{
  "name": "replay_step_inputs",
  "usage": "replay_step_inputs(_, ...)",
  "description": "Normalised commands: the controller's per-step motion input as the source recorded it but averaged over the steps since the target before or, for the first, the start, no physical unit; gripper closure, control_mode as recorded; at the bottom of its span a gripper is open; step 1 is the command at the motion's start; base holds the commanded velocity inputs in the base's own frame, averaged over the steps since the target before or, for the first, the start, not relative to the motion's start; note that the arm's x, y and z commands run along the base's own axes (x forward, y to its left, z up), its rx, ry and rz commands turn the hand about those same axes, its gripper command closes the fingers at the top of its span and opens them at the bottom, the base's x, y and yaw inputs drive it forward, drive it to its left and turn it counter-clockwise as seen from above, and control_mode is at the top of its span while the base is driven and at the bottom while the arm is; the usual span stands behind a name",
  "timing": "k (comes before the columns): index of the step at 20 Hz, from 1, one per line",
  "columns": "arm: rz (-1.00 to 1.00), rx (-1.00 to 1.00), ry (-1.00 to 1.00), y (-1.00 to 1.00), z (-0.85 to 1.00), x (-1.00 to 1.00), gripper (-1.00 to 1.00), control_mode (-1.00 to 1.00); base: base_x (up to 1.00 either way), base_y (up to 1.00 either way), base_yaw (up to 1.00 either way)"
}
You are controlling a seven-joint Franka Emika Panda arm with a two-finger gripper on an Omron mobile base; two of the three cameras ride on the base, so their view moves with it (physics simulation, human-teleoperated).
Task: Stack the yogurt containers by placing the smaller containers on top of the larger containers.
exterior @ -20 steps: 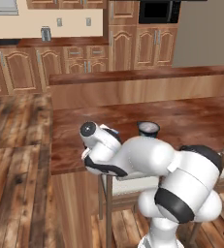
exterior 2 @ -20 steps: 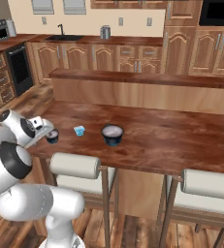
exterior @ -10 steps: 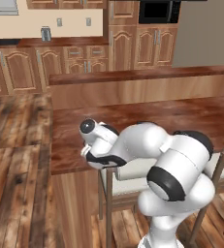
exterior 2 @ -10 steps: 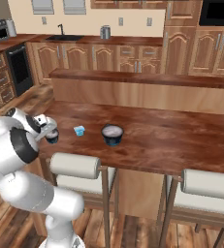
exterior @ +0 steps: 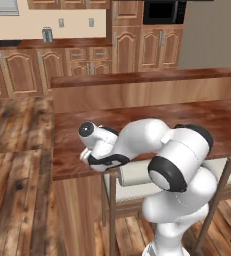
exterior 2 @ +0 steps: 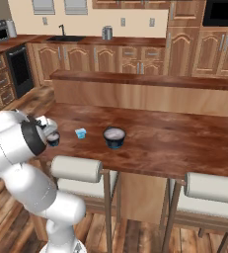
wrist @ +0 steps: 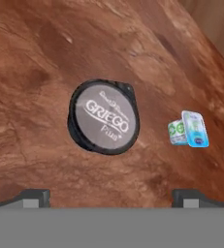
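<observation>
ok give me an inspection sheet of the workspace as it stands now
surface: wooden island counter, reddish-brown, with a raised back ledge.
job's things: narrower dark-blue cup upright with grey lid, under the hand; tiny pale-blue cup beside it, apart; wide dark-blue tub further along. Nothing stacked yet.
clutter: nothing seen.
grippers: gripper open, above the narrower cup, holding nothing.
cables: nothing seen.
surroundings: two padded stools at the counter's near edge; wooden cabinets, a sink and a microwave behind.
</observation>
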Motion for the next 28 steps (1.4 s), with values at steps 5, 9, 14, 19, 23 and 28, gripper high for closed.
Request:
replay_step_inputs(5, 0.0, 0.0, 0.0, 0.09, -0.11, 0.25, -1.0, -1.0, 0.0, 0.0, 0.0)
replay_step_inputs(9, 0.0, 0.0, 0.0, 0.05, -0.14, 0.3, -1.0, -1.0, 0.0, 0.0, 0.0)
replay_step_inputs(14, 0.0, 0.0, 0.0, 0.11, -0.24, 0.24, -1.0, -1.0, 0.0, 0.0, 0.0)
replay_step_inputs(19, 0.0, 0.0, 0.02, 0.28, -0.26, 0.1, -1.0, -1.0, 0.0, 0.0, 0.0)
replay_step_inputs(23, 0.0, 0.0, 0.01, 0.29, -0.19, 0.14, -1.0, -1.0, 0.0, 0.0, 0.0)
replay_step_inputs(28, 0.0, 0.0, 0.0, 0.09, -0.09, 0.29, -1.0, -1.0, 0.0, 0.0, 0.0)
